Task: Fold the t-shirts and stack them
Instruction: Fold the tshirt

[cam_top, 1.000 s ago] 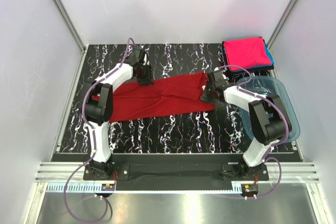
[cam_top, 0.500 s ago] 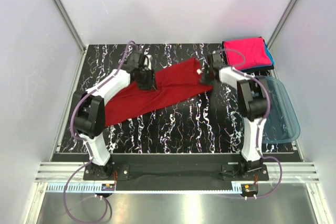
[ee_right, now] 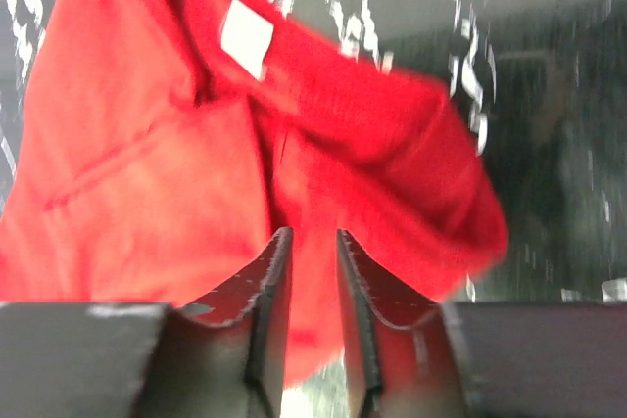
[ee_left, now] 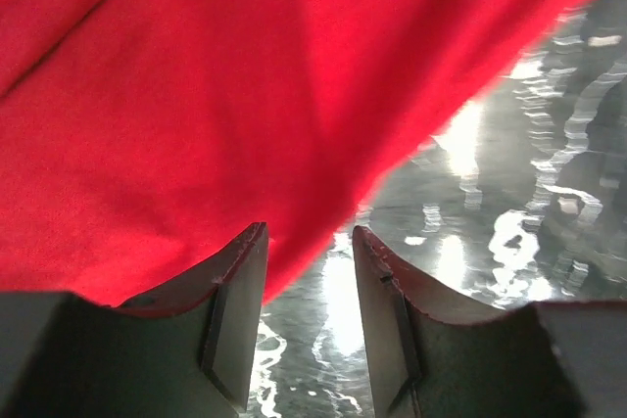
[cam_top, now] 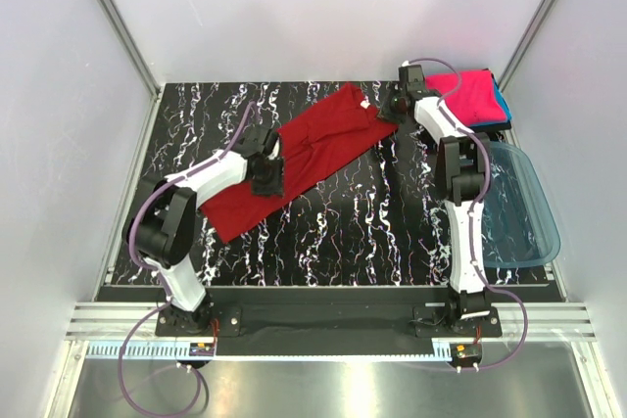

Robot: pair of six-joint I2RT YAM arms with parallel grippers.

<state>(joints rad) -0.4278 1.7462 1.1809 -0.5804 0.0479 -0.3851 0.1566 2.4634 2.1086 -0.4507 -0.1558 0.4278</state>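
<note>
Because my left pincer [ee_left: 309, 237] is standing with its jaws apart at the near edge of the dark red shirt [cam_top: 309, 149], it is gripping nothing, and that edge is risking a slide or a wrinkle. The shirt is lying slantwise across the middle of the table [cam_top: 372, 232], not yet folded. At the upper right, my right pincer [ee_right: 312, 237] is sitting narrow over the bunched collar near the white label [ee_right: 246, 38]. I cannot tell whether it is pinching. If cloth is catching there, lifting away is likely to drag the shirt toward the pink shirt [cam_top: 468, 95] stacked beyond.
</note>
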